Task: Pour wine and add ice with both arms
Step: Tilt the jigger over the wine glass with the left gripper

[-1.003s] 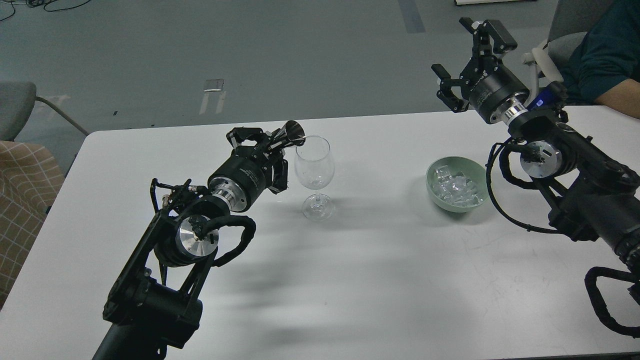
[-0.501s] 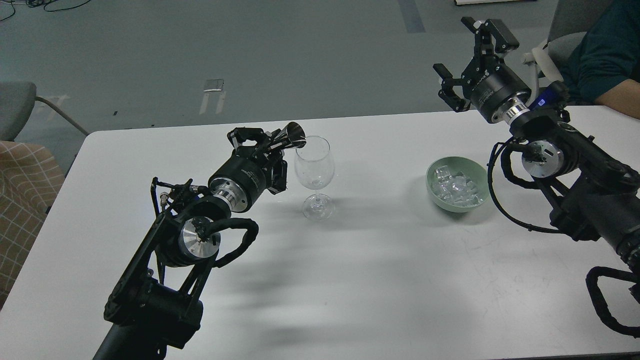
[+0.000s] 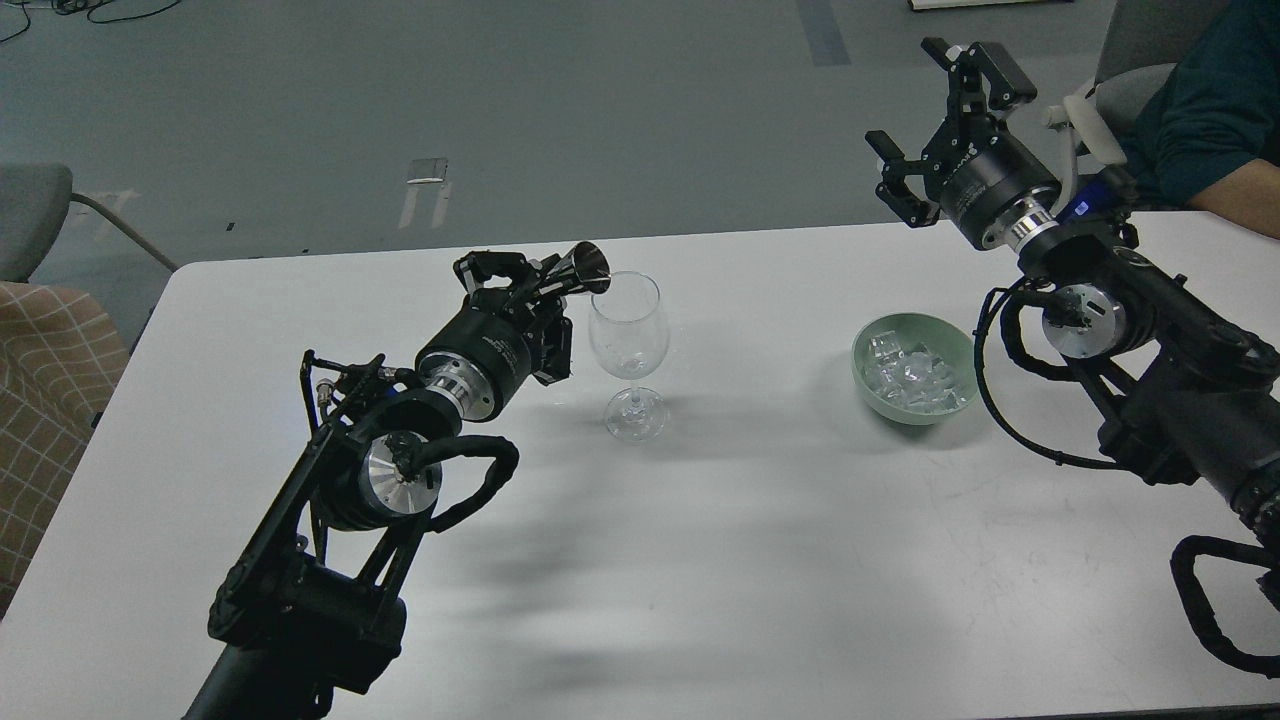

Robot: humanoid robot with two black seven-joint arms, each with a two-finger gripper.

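Note:
My left gripper [image 3: 545, 283] is shut on a small metal jigger [image 3: 582, 268], tilted so its mouth touches the left rim of a clear wine glass [image 3: 629, 330] standing upright mid-table. No stream of wine shows; the glass looks nearly empty. A pale green bowl [image 3: 868, 375] holds several clear ice cubes [image 3: 912, 377] to the right. My right gripper [image 3: 935, 110] is open and empty, raised high beyond the table's far edge, above and behind the bowl.
A white table [image 3: 700, 560] bears everything. A seated person's arm in a dark teal sleeve [image 3: 1210, 120] rests at the far right corner. A checked chair [image 3: 40, 400] stands at the left edge.
My left arm has shifted very slightly, holding the jigger at the glass rim. My right gripper has barely moved.

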